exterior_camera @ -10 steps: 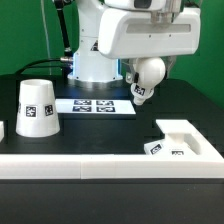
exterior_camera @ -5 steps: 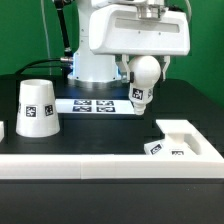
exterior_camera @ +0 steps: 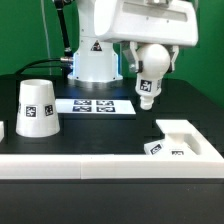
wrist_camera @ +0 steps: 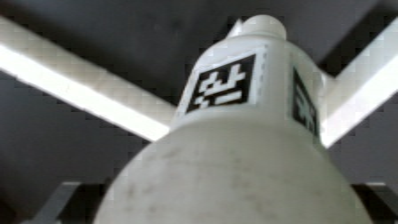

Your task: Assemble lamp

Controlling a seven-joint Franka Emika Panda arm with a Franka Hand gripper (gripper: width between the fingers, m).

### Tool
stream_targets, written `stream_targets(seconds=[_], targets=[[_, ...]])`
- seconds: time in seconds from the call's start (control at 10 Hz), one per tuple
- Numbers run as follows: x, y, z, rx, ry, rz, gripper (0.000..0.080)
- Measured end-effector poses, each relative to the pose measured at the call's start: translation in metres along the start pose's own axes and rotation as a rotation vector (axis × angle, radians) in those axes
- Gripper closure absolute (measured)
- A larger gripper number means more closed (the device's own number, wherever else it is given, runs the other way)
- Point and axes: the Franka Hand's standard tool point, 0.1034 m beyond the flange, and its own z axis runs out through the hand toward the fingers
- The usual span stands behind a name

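Note:
My gripper [exterior_camera: 151, 60] is shut on the ball-shaped bulb [exterior_camera: 150, 68] and holds it in the air, its tagged stem pointing down at the black table. The bulb hangs up and to the exterior view's left of the flat stepped base [exterior_camera: 190, 143], which lies at the right by the white rail. The tapered shade [exterior_camera: 37, 107] stands mouth up at the exterior view's left. In the wrist view the bulb [wrist_camera: 231, 130] fills the picture between my dark fingers [wrist_camera: 63, 200], stem and tag pointing away.
The marker board [exterior_camera: 95, 105] lies on the table behind the bulb, in front of the arm's foot [exterior_camera: 92, 65]. A long white rail [exterior_camera: 70, 163] runs along the table's front. Two blurred white bars [wrist_camera: 71, 75] cross behind the bulb in the wrist view.
The gripper has risen a little and shifted to the exterior view's right with the bulb, and the bulb's stem has swung to point more straight down.

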Motion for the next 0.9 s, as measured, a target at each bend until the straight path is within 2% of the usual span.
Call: stream_targets(seconds=[0.5, 0.6, 0.7, 0.8, 0.9], targets=[[-0.003, -0.001, 0.002, 0.001, -0.003, 0.001, 0.0226], [0.008, 0.000, 0.000, 0.000, 0.008, -0.005, 0.0226], [0.026, 0.001, 0.001, -0.008, 0.041, -0.026, 0.0226], [0.036, 0.001, 0.006, -0.013, 0.061, -0.057, 0.0226], [0.035, 0.002, 0.008, -0.016, 0.066, -0.058, 0.0226]])
